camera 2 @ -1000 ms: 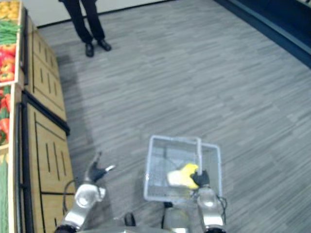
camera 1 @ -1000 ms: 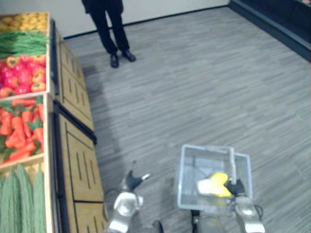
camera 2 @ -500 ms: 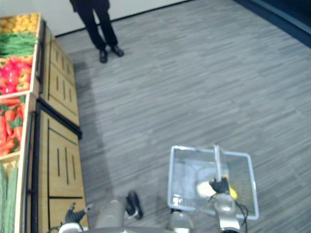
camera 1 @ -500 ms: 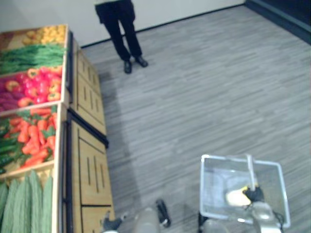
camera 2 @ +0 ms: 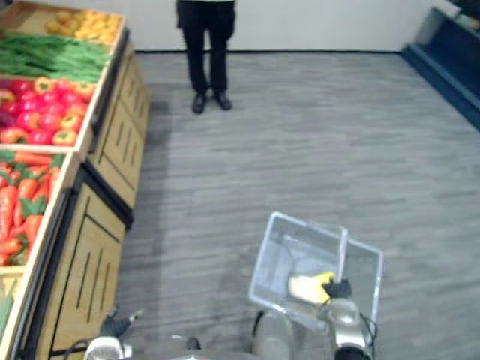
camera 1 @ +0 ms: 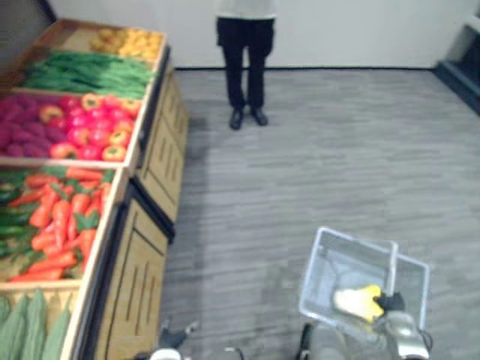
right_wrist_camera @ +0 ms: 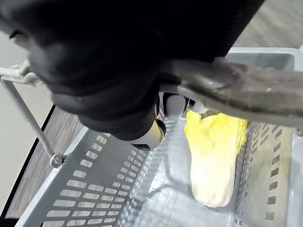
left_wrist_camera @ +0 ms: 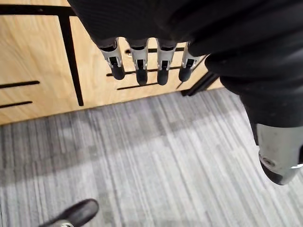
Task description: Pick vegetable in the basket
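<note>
A clear grey plastic basket hangs low over the floor at the lower right. My right hand is shut on its handle, the dark cover curled round the bar. Inside the basket lies a yellow and white leafy vegetable, which also shows in the left eye view. My left hand hangs beside the wooden stand with its fingers straight, holding nothing. It shows at the lower edge of the eye views.
A wooden display stand runs along the left with bins of carrots, red and yellow peppers, green beans and long green vegetables. A person stands at its far end. Grey floor stretches to the right.
The camera has turned, bringing more of the stand and the person into view. My left hand has dropped lower. The basket stays in my right hand.
</note>
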Motion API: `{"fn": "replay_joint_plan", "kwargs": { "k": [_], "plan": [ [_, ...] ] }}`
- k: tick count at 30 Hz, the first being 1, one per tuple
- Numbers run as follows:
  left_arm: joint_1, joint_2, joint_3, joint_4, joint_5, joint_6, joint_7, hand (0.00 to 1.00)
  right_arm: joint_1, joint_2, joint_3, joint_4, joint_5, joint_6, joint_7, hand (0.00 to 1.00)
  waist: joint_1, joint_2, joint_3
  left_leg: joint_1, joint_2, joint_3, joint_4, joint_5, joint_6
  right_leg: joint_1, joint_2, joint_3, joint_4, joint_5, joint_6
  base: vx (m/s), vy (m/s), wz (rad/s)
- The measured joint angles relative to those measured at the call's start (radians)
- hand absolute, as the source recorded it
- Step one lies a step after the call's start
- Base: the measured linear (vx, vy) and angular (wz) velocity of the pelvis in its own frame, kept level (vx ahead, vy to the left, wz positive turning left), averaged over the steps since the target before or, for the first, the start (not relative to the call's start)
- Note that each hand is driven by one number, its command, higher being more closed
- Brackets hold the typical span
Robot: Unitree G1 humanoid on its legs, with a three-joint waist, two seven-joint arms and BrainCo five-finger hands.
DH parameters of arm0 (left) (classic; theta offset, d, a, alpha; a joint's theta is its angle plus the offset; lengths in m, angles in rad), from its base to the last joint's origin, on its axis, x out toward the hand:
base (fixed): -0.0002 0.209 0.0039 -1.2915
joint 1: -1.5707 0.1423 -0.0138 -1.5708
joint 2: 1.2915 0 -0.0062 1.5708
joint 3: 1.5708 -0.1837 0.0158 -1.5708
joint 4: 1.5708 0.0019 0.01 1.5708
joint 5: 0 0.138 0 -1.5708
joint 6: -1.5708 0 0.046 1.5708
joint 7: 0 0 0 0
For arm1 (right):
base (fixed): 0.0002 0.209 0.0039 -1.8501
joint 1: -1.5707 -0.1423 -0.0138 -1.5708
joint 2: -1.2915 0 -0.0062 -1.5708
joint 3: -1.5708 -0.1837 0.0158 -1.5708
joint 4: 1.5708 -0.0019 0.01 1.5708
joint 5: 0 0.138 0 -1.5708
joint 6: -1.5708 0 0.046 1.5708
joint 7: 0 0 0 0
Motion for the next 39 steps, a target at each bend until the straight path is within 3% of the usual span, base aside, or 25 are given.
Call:
{"fn": "replay_joint_plan", "kwargs": {
  "k": [1, 2, 3, 4, 7, 9, 10, 11, 14, 16, 18, 20, 21, 22, 24, 25, 26, 28, 29, 30, 31, 33, 35, 37, 39],
  "plan": [
    [-0.010, -0.003, -0.004, 0.004, 0.000, 0.000, -0.001, 0.00, 0.000, 0.003, -0.002, 0.009, 0.002, -0.001, 0.001, 1.00, -0.002, -0.004, -0.001, 0.002, 0.010, -0.037, -0.001, -0.001, -0.009, 0.004, 0.015, 0.072, -0.205, 0.048, 0.019, 0.45, -0.377, 1.37],
    [-0.015, -0.004, -0.004, 0.008, 0.001, -0.001, -0.001, 0.00, 0.000, 0.003, -0.003, 0.018, 0.002, -0.001, 0.001, 1.00, -0.004, -0.013, -0.005, 0.002, 0.010, -0.061, -0.003, -0.007, -0.026, 0.009, 0.013, 0.116, -0.303, 0.080, 0.021, 0.43, -0.410, 1.50],
    [-0.022, 0.000, -0.003, 0.021, 0.008, -0.005, -0.004, 0.00, -0.001, 0.004, -0.014, 0.034, 0.003, -0.001, 0.002, 1.00, -0.011, -0.041, -0.010, 0.005, 0.009, -0.115, -0.007, -0.039, -0.079, 0.031, -0.001, 0.197, -0.458, 0.142, 0.052, 0.44, -0.476, 1.65],
    [-0.037, -0.013, -0.004, 0.055, 0.012, -0.008, -0.009, 0.00, -0.012, 0.003, -0.049, 0.056, 0.003, 0.002, 0.005, 1.00, -0.019, -0.021, 0.006, 0.014, 0.037, -0.159, -0.014, -0.073, -0.133, 0.055, 0.018, 0.189, -0.434, 0.263, 0.093, 0.44, -0.472, 1.55],
    [-0.008, -0.038, 0.004, 0.078, 0.020, -0.010, -0.025, 0.00, -0.024, -0.005, -0.095, 0.064, 0.005, 0.006, 0.002, 1.00, -0.015, 0.016, 0.009, 0.013, 0.058, -0.156, 0.017, -0.060, -0.135, 0.023, 0.039, 0.153, -0.252, 0.126, 0.048, 0.34, -0.349, 0.87],
    [0.032, -0.039, 0.057, 0.081, 0.022, -0.010, -0.025, 0.00, -0.014, -0.007, -0.120, 0.078, 0.012, 0.011, 0.002, 1.00, -0.005, 0.042, -0.002, 0.018, 0.106, -0.188, 0.073, -0.058, -0.147, 0.050, 0.052, 0.083, -0.162, 0.031, 0.013, 0.31, -0.299, 0.73],
    [0.038, -0.040, 0.068, 0.081, 0.022, -0.010, -0.025, 0.00, -0.007, -0.006, -0.119, 0.082, 0.012, 0.011, 0.002, 1.00, 0.001, 0.047, -0.004, 0.000, 0.117, -0.198, 0.113, -0.058, -0.148, 0.066, 0.056, 0.064, -0.165, 0.021, 0.008, 0.28, -0.275, 0.73],
    [0.045, -0.047, 0.096, 0.080, 0.021, -0.010, -0.024, 0.00, 0.006, 0.001, -0.120, 0.083, 0.012, 0.012, 0.001, 1.00, 0.005, 0.047, -0.002, -0.070, 0.139, -0.214, 0.250, -0.056, -0.150, 0.106, 0.062, 0.021, -0.184, 0.003, -0.005, 0.27, -0.255, 0.77],
    [0.063, -0.073, 0.121, 0.079, 0.006, -0.007, -0.025, 0.00, 0.038, 0.008, -0.116, 0.085, 0.014, 0.021, -0.001, 1.00, 0.008, 0.043, 0.006, -0.219, 0.203, -0.170, 0.578, 0.019, -0.187, 0.238, 0.068, -0.072, -0.251, -0.010, -0.031, 0.28, -0.188, 0.81],
    [0.079, -0.089, 0.122, 0.080, -0.009, -0.002, -0.024, 0.00, 0.049, 0.016, -0.118, 0.104, 0.014, 0.024, -0.005, 1.00, 0.025, 0.032, 0.009, -0.258, 0.232, -0.004, 0.666, -0.031, -0.173, 0.346, 0.047, -0.114, -0.326, -0.009, -0.028, 0.34, -0.079, 0.55],
    [0.063, -0.097, 0.123, 0.079, -0.011, 0.001, -0.024, 0.00, 0.047, 0.013, -0.128, 0.126, 0.014, 0.025, -0.004, 1.00, 0.030, 0.027, 0.012, -0.306, 0.194, 0.188, 0.571, -0.062, -0.163, 0.403, 0.002, -0.171, -0.376, 0.001, -0.011, 0.27, 0.036, 0.68],
    [0.044, -0.103, 0.122, 0.076, -0.009, 0.000, -0.024, 0.00, 0.034, 0.000, -0.161, 0.155, 0.014, 0.027, -0.004, 1.00, 0.028, 0.046, 0.006, -0.338, 0.135, 0.363, 0.374, 0.028, -0.118, 0.426, -0.015, -0.225, -0.398, 0.006, 0.005, 0.24, 0.137, 0.83],
    [0.031, -0.097, 0.122, 0.078, -0.008, -0.001, -0.025, 0.00, 0.033, 0.009, -0.185, 0.164, 0.025, 0.030, -0.003, 1.00, 0.025, 0.050, 0.002, -0.325, 0.121, 0.513, 0.302, 0.045, -0.017, 0.440, -0.024, -0.263, -0.405, -0.003, 0.029, 0.26, 0.165, 1.09],
    [0.018, -0.093, 0.121, 0.077, -0.007, -0.001, -0.027, 0.00, 0.030, 0.016, -0.202, 0.180, 0.036, 0.032, -0.003, 1.00, 0.017, 0.041, -0.001, -0.316, 0.090, 0.565, 0.267, 0.050, -0.007, 0.452, -0.042, -0.291, -0.415, -0.002, 0.032, 0.26, 0.185, 1.24],
    [0.018, -0.087, 0.124, 0.066, -0.002, -0.007, -0.036, 0.00, 0.017, 0.027, -0.218, 0.198, 0.044, 0.036, -0.003, 1.00, 0.013, 0.014, 0.008, -0.314, 0.059, 0.650, 0.255, 0.043, 0.075, 0.488, -0.061, -0.341, -0.447, 0.009, 0.050, 0.29, 0.191, 1.04],
    [0.023, -0.082, 0.124, 0.079, 0.000, 0.002, -0.043, 0.00, 0.016, 0.027, -0.228, 0.201, 0.043, 0.036, 0.000, 1.00, 0.015, 0.007, 0.007, -0.294, 0.035, 0.641, 0.245, 0.017, 0.107, 0.522, -0.066, -0.358, -0.445, 0.018, 0.063, 0.27, 0.140, 0.85],
    [0.026, -0.083, 0.125, 0.081, 0.000, 0.007, -0.044, 0.00, 0.017, 0.027, -0.229, 0.207, 0.042, 0.035, 0.004, 1.00, 0.016, 0.002, 0.006, -0.280, 0.019, 0.627, 0.228, 0.010, 0.103, 0.532, -0.075, -0.367, -0.424, 0.020, 0.066, 0.27, 0.116, 0.73],
    [0.041, -0.083, 0.118, 0.080, 0.000, 0.014, -0.048, 0.00, 0.013, 0.019, -0.240, 0.222, 0.038, 0.017, 0.009, 1.00, 0.021, -0.001, 0.005, -0.187, -0.026, 0.576, 0.127, -0.017, 0.073, 0.482, -0.147, -0.365, -0.121, 0.052, 0.102, 0.24, 0.134, 0.69],
    [0.042, -0.080, 0.114, 0.080, 0.000, 0.015, -0.049, 0.00, 0.013, 0.016, -0.242, 0.222, 0.038, 0.011, 0.009, 1.00, 0.020, -0.006, 0.003, -0.168, -0.036, 0.558, 0.109, -0.020, 0.068, 0.454, -0.173, -0.353, -0.021, 0.086, 0.112, 0.23, 0.095, 0.80],
    [0.042, -0.066, 0.100, 0.079, 0.000, 0.015, -0.051, 0.00, 0.013, 0.008, -0.242, 0.223, 0.036, 0.008, 0.009, 1.00, 0.017, -0.013, -0.001, -0.141, -0.042, 0.511, 0.089, -0.021, 0.061, 0.379, -0.209, -0.296, 0.175, 0.186, 0.109, 0.19, 0.016, 0.74],
    [0.040, -0.059, 0.096, 0.078, 0.000, 0.016, -0.052, 0.00, 0.013, 0.008, -0.242, 0.223, 0.035, 0.007, 0.009, 1.00, 0.017, -0.018, -0.002, -0.130, -0.043, 0.488, 0.082, -0.022, 0.060, 0.333, -0.215, -0.261, 0.267, 0.185, 0.109, 0.26, -0.020, 1.05],
    [0.039, -0.039, 0.087, 0.077, -0.001, 0.021, -0.052, 0.00, 0.014, 0.016, -0.241, 0.222, 0.040, 0.007, 0.006, 1.00, 0.002, -0.023, -0.005, -0.092, -0.038, 0.390, 0.054, -0.011, 0.046, 0.194, -0.206, -0.196, 0.457, 0.118, 0.073, 0.26, -0.054, 1.23],
    [0.037, -0.039, 0.086, 0.073, -0.001, 0.026, -0.051, 0.00, 0.031, 0.021, -0.242, 0.222, 0.043, 0.006, 0.004, 1.00, -0.005, -0.024, -0.008, -0.075, -0.033, 0.309, 0.042, -0.002, 0.033, 0.146, -0.191, -0.189, 0.406, 0.064, 0.054, 0.26, -0.115, 1.31],
    [0.025, -0.040, 0.083, 0.063, -0.001, 0.026, -0.044, 0.00, 0.039, 0.025, -0.241, 0.224, 0.047, 0.003, 0.002, 1.00, -0.011, -0.024, -0.008, -0.065, -0.032, 0.218, 0.032, 0.010, 0.014, 0.117, -0.159, -0.143, 0.237, 0.043, 0.053, 0.24, -0.189, 1.40],
    [-0.004, -0.033, 0.079, 0.059, -0.001, 0.026, -0.036, 0.00, 0.039, 0.037, -0.233, 0.231, 0.050, 0.001, 0.002, 1.00, -0.020, -0.024, -0.009, -0.071, -0.029, 0.116, 0.010, 0.028, -0.015, 0.117, -0.067, 0.040, -0.068, 0.043, 0.056, 0.18, -0.281, 1.47]
  ]
}}
